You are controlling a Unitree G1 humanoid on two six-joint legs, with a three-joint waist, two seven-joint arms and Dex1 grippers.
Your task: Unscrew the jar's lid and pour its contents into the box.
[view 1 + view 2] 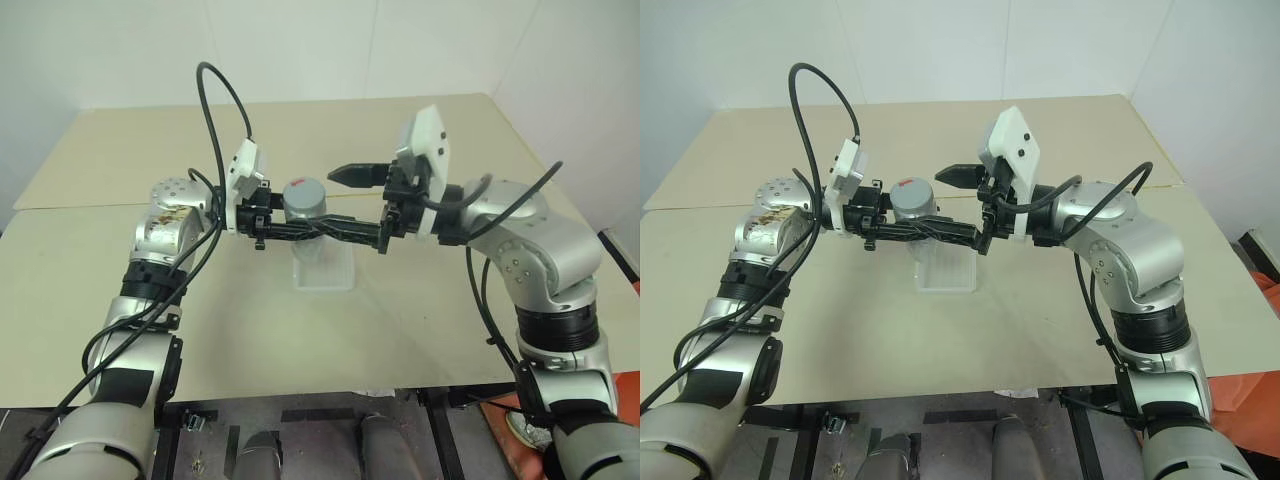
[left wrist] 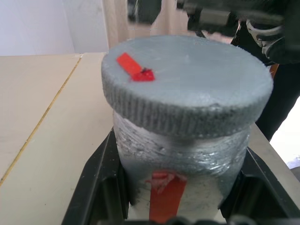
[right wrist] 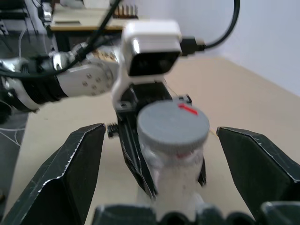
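The jar is upright and held above the table, directly over the box, which sits on the tabletop near the front centre. The lid is seated on the jar, grey with a ribbed edge and a red mark on top. A red strip runs down the jar's wall. I cannot make out the contents through the wall. My left gripper is clamped on the jar's body below the lid, one finger on each side. My right gripper faces the jar from the opposite side, its fingers spread wide and still short of the lid, not touching it.
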